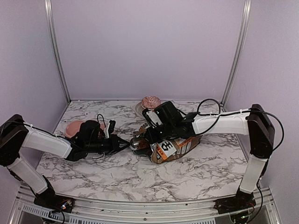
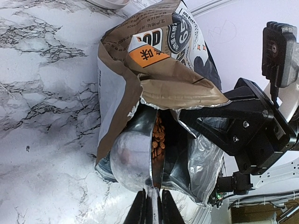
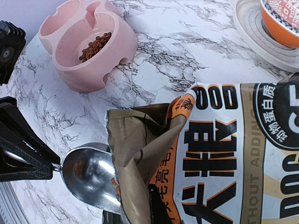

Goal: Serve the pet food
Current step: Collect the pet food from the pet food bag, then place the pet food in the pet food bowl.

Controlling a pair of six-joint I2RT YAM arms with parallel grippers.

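Observation:
My left gripper (image 2: 152, 209) is shut on the handle of a metal scoop (image 2: 132, 158). The scoop's bowl sits in the mouth of the printed paper bag (image 2: 140, 60), which lies on its side, and pet food (image 2: 159, 137) shows inside the scoop. My right gripper (image 3: 158, 201) is shut on the bag's (image 3: 224, 149) upper flap and holds the mouth open. From above, both grippers meet at the bag (image 1: 175, 147), with the scoop (image 1: 136, 143) between them. More pet food (image 3: 95, 45) lies in the pink bowl (image 3: 88, 70) to the left of the bag.
An orange bowl with a red pattern stands on a white plate (image 3: 250, 32) behind the bag. The pink bowl (image 1: 74, 127) sits beside my left arm. Purple walls close in the marble table (image 1: 117, 172) at the back and sides.

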